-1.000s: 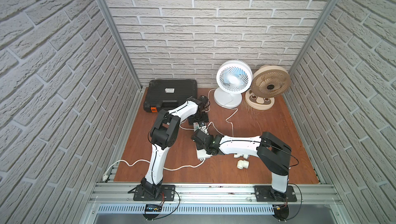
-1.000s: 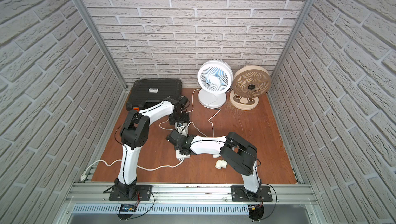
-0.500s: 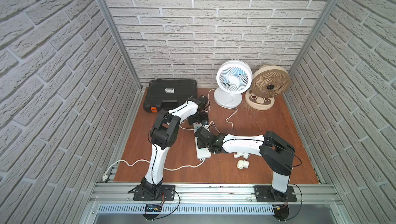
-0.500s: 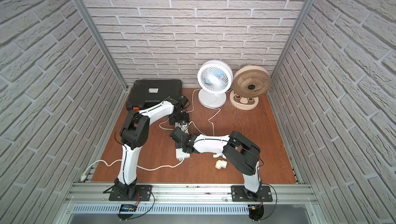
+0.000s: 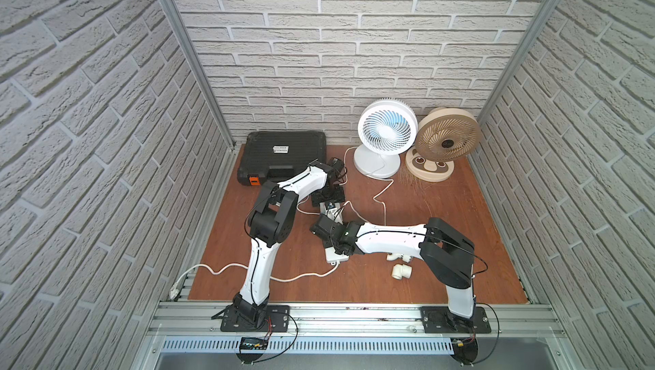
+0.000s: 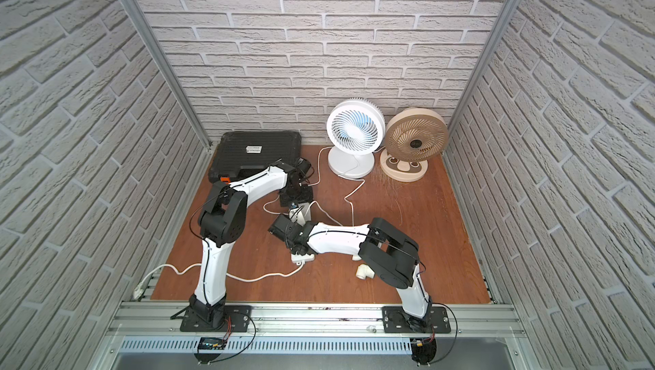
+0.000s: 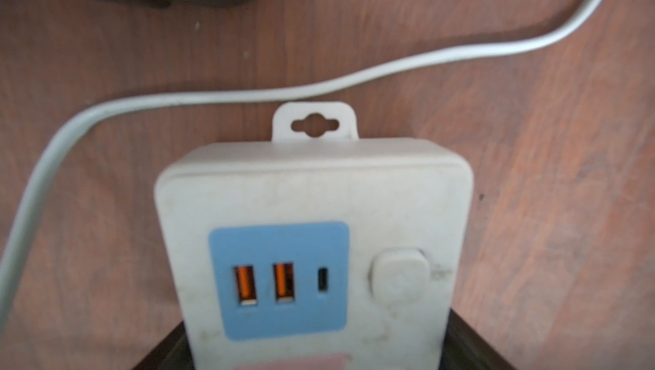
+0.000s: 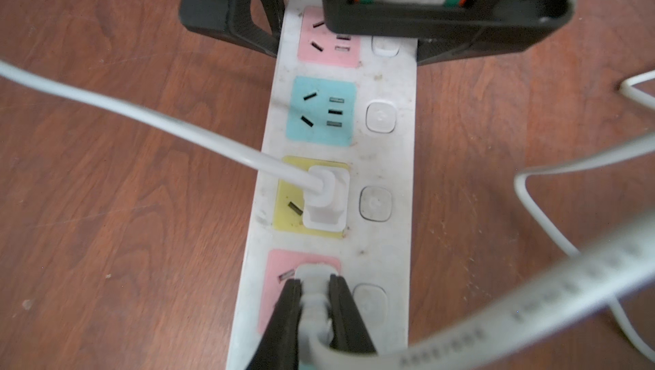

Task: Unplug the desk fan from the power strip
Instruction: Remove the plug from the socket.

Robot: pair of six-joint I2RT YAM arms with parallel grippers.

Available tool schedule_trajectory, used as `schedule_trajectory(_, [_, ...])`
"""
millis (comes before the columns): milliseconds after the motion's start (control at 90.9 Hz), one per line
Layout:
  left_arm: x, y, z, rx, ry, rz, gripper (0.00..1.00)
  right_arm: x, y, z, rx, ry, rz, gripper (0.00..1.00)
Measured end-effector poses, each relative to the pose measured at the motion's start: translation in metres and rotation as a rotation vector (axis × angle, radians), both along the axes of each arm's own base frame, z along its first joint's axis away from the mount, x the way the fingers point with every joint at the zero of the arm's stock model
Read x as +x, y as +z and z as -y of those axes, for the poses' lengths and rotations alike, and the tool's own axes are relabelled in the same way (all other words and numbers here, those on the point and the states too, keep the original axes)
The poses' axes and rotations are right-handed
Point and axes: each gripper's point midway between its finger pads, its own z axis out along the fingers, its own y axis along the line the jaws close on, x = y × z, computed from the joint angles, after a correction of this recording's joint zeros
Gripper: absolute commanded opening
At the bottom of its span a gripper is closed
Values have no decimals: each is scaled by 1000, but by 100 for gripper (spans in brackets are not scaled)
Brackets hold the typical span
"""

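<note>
White and long, the flat plastic power strip (image 8: 340, 159) with pastel pink, blue and yellow sockets lies near the middle of the reddish-brown wooden tabletop (image 5: 443, 216), running from front toward back, with both arms over it in both top views. In the right wrist view the right tool (image 8: 315, 301) is clenched on a grey-white plug (image 8: 313, 279) seated in a pink socket, one black finger on each side of it. In the next socket, a yellow one, sits a second white plug (image 8: 326, 196) whose cord leads off over the wood. The blue socket beyond it has nothing in it. The left tool (image 8: 347, 37) straddles the far end of the strip, its black fingers (image 8: 248, 21) standing on either side of the white body at the last pink socket; whether they squeeze it or merely flank it cannot be told. The left wrist view shows that end of the strip: a blue panel with two orange USB ports, a white button, and a hanging tab. A round white desk fan (image 5: 384, 134) stands at the back edge of the tabletop, with a beige fan (image 5: 446, 139) just beside it toward the back right corner. A black plastic case (image 5: 283, 159) lies in the back left corner.
</note>
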Motion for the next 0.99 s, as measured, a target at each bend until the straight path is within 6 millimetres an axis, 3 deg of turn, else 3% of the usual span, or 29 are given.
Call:
schedule_trajectory(440, [0,0,0,0,0,0,0,0,-2,0,1,8,-1,3])
schedule_trajectory(990, [0,0,0,2,-7,2,0,4,-3,5,155,-25,-80,3])
